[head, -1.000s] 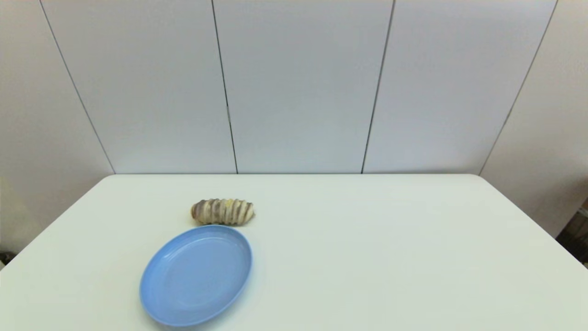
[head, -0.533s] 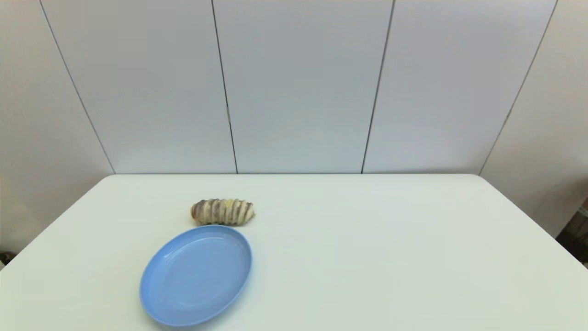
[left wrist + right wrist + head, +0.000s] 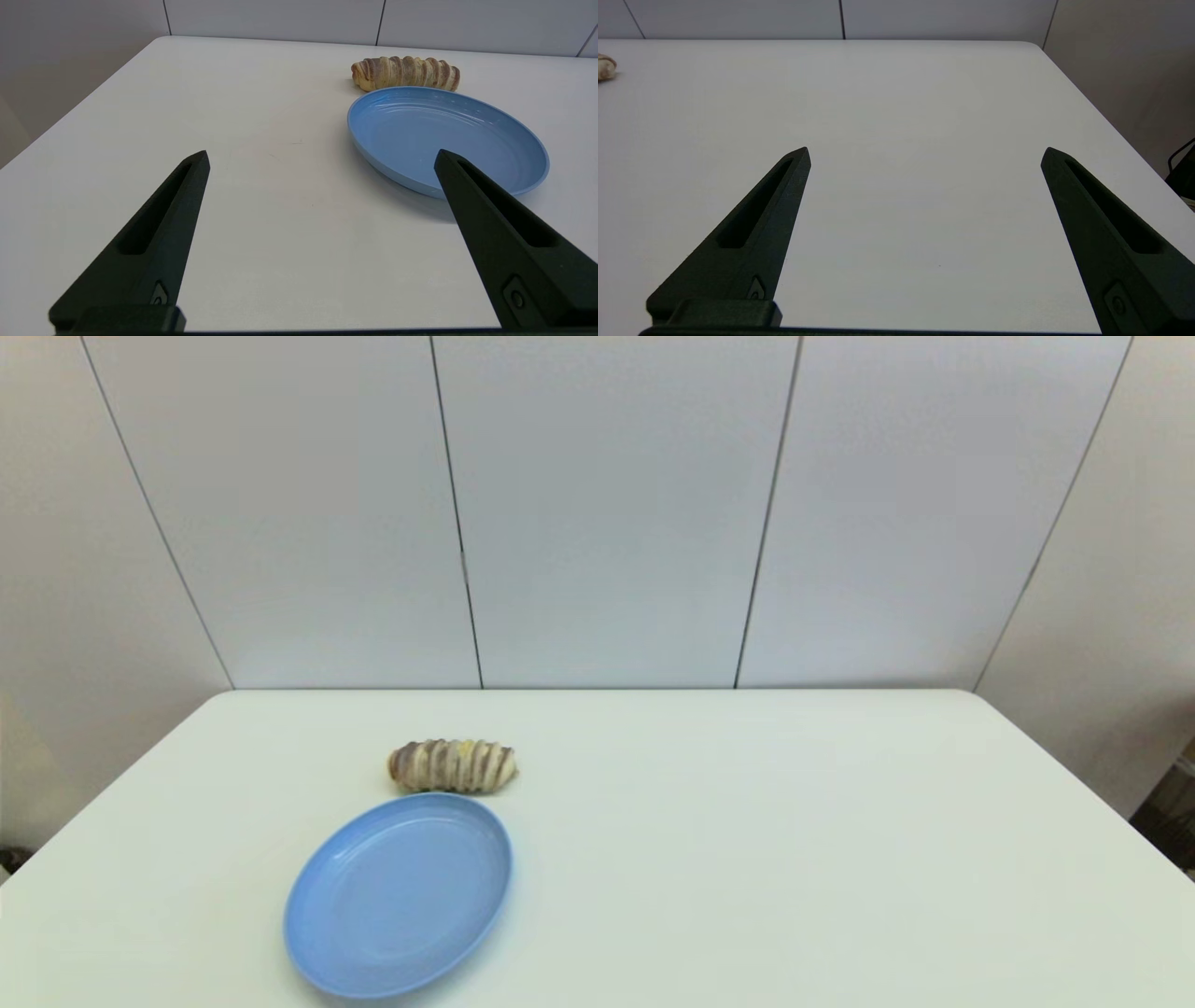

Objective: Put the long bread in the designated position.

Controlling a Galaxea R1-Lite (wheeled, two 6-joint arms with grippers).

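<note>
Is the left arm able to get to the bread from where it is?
Probably yes. The left gripper is open and empty, and the long bread lies uncovered on the table just behind the blue plate. Only that low plate sits between them.

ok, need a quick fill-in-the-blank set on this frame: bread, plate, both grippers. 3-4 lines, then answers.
1. The long bread lies on the table just beyond the far rim of the ____ plate.
2. The plate holds ____.
3. The left gripper has its fingers ____.
4. The right gripper hangs over bare table, holding ____.

Answers: blue; nothing; open; nothing
</note>
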